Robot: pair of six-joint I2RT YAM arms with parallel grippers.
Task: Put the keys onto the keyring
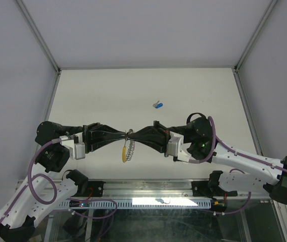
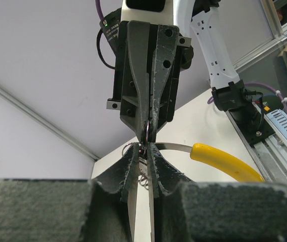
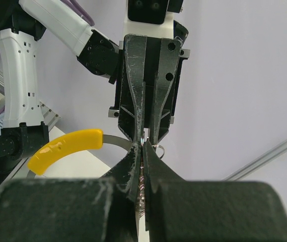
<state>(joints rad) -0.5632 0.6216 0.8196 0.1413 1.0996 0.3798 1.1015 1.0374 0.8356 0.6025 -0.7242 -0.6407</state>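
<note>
My left gripper (image 1: 125,134) and right gripper (image 1: 132,135) meet tip to tip above the near middle of the table. The keyring (image 1: 129,150) hangs below them, a silvery coil with its yellow segment (image 1: 123,154) at the left. In the left wrist view the left gripper (image 2: 144,146) is shut on a flat silver part of the keyring, and the yellow segment (image 2: 224,160) curves off to the right. The right gripper (image 3: 143,146) is shut on a thin metal part at the keyring's top. A key with a blue head (image 1: 158,105) lies on the table behind the grippers.
The white table (image 1: 93,96) is walled at the back and both sides by pale panels on a metal frame (image 1: 38,38). Both arm bases and a cable rail (image 1: 148,201) line the near edge.
</note>
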